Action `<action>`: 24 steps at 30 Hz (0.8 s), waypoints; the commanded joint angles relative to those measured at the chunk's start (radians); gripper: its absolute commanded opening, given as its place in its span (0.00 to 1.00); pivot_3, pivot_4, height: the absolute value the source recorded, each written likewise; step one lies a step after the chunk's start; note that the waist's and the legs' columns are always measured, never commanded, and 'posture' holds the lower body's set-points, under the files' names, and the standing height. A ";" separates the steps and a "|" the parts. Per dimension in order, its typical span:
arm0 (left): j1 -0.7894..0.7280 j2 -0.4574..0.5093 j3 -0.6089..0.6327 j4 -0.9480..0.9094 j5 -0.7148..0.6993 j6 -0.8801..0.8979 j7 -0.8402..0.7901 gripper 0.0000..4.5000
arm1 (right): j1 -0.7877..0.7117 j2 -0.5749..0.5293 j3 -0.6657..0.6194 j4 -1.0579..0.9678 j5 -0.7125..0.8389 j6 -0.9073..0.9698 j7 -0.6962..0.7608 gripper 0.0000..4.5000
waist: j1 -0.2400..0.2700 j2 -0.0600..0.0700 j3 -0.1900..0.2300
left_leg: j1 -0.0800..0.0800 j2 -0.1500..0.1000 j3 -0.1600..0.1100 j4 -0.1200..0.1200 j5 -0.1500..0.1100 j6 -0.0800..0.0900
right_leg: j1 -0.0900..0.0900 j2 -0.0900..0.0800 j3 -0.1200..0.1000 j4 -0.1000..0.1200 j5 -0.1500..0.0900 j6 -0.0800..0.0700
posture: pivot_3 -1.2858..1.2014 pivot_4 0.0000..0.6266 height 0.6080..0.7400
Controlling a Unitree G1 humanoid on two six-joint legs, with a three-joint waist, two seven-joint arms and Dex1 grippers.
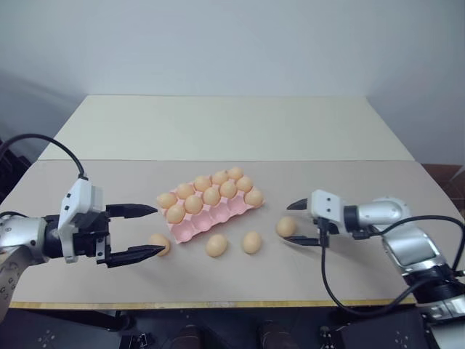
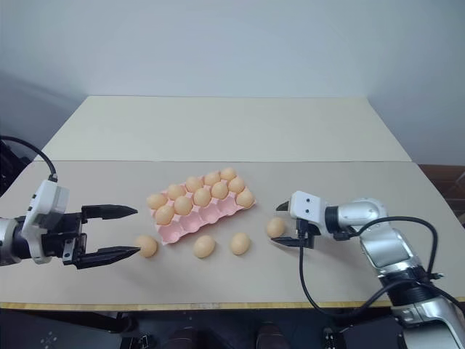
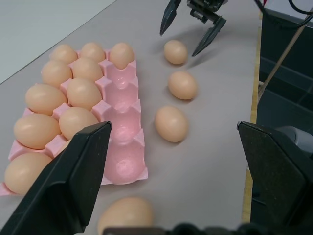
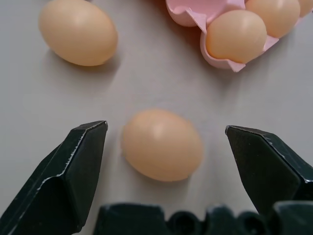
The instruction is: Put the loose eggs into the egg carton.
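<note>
A plain wall stands behind the desk (image 1: 378, 251). The egg carton (image 1: 190, 228) sits mid-desk, its near row empty. Four loose eggs (image 1: 251, 242) lie beside it toward the front edge. The right gripper (image 1: 303, 223) spreads wide around one egg to grab it. The left gripper (image 1: 136, 233) waits wide apart, holding nothing.

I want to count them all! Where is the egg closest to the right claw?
That egg lies on the table, on the robot's right, between the open right claw's fingers, just past the egg carton's right end.

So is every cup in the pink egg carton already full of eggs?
No, the egg carton has a near row with empty pink cups, and four loose eggs lie on the table beside it.
</note>
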 commanded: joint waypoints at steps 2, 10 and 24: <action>0.017 0.001 0.028 -0.016 -0.011 -0.005 0.000 1.00 | -0.029 0.016 0.005 0.051 -0.023 -0.015 -0.006 0.87 | 0.000 0.000 0.000 | -0.001 0.000 0.000 0.000 0.000 0.000 | 0.000 0.000 0.000 0.000 0.000 0.000 | 0.52 0.24 1.00; 0.062 -0.011 0.112 0.017 -0.020 -0.004 0.023 1.00 | -0.040 0.049 -0.059 -0.030 0.049 0.054 -0.023 0.52 | -0.002 0.000 0.000 | 0.000 0.000 0.000 0.000 0.000 0.000 | 0.000 0.000 0.000 0.000 0.000 0.000 | 0.52 0.24 1.00; -0.045 -0.088 0.146 0.039 -0.127 0.049 0.168 1.00 | -0.253 0.268 0.038 0.008 0.000 0.085 -0.132 0.52 | -0.002 0.000 0.000 | -0.001 0.000 -0.001 0.000 0.000 0.000 | -0.001 0.000 -0.001 0.001 0.000 0.000 | 0.52 0.24 1.00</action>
